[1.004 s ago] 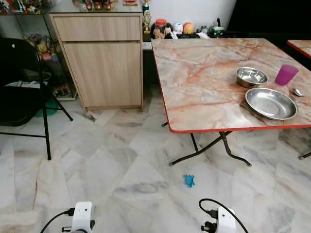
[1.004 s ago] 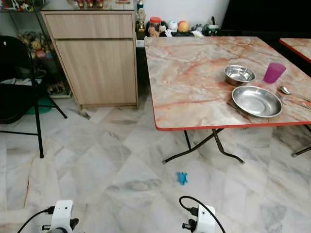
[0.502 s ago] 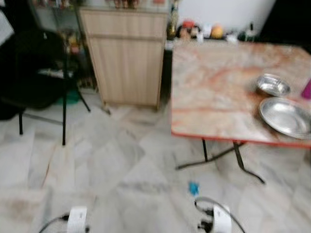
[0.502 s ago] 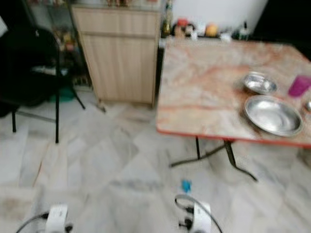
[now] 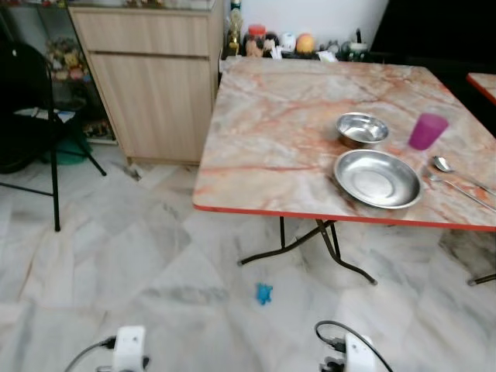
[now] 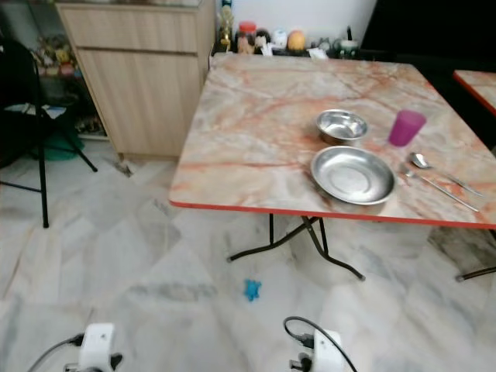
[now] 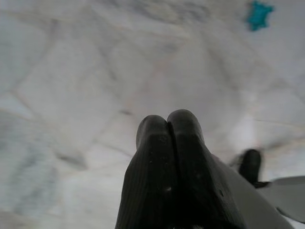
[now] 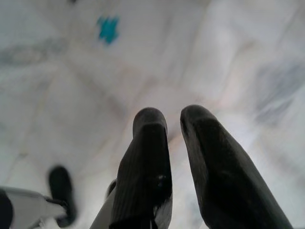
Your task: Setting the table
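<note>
On the tabletop [image 5: 294, 116] ahead and to the right, plate [image 5: 377, 178], bowl [image 5: 362, 129], cup [image 5: 427, 130] and spoon [image 5: 443, 164] lie nearer the right gripper [image 8: 174, 119], jaws slightly spread, than the left gripper [image 7: 167, 125], jaws pressed together, both hanging low over the floor.

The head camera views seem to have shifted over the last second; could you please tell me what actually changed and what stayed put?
Only the robot moved: it swung right, so the marble-patterned folding table sits more centrally and the steel spoon is fully visible. On it, the large steel plate, small steel bowl and purple plastic cup kept their places. The small blue toy stayed on the floor. Both arms moved with the body; nothing was grasped or released.
</note>
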